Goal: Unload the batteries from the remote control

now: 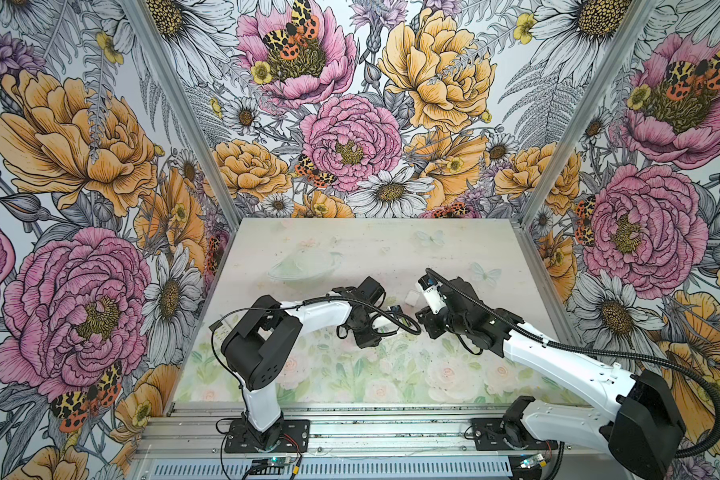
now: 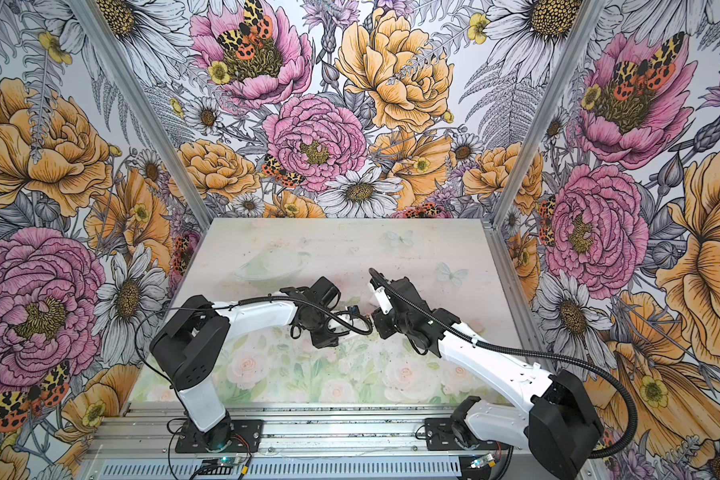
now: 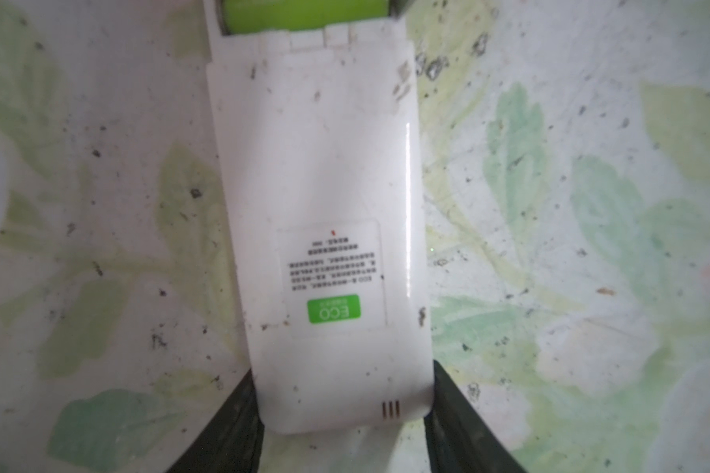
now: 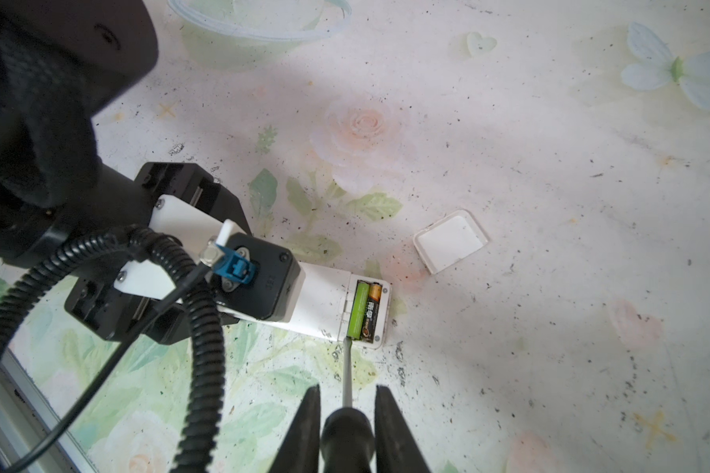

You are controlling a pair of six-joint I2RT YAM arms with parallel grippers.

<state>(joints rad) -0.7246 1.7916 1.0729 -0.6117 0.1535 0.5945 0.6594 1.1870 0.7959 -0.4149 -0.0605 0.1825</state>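
Note:
The white remote control point(image 3: 324, 196) lies back up on the table, its battery bay open at one end. Two batteries sit in the bay side by side: a lime green one point(image 4: 358, 309) and a black one with a gold end point(image 4: 373, 311). The lime green battery point(image 3: 304, 14) also shows in the left wrist view. My left gripper point(image 3: 341, 368) is shut on the remote's other end, one jaw on each side. My right gripper point(image 4: 347, 389) is shut on the black handle of a screwdriver point(image 4: 347, 438). The screwdriver's tip touches the bay's edge at the green battery's end. In both top views the wrists hide the remote.
The remote's white battery cover point(image 4: 451, 241) lies loose on the table just beyond the remote, seen also in a top view point(image 1: 411, 297). A clear plastic bowl point(image 4: 259, 24) stands farther back to the left point(image 1: 300, 266). The left arm's wrist and cable point(image 4: 206, 327) crowd the remote.

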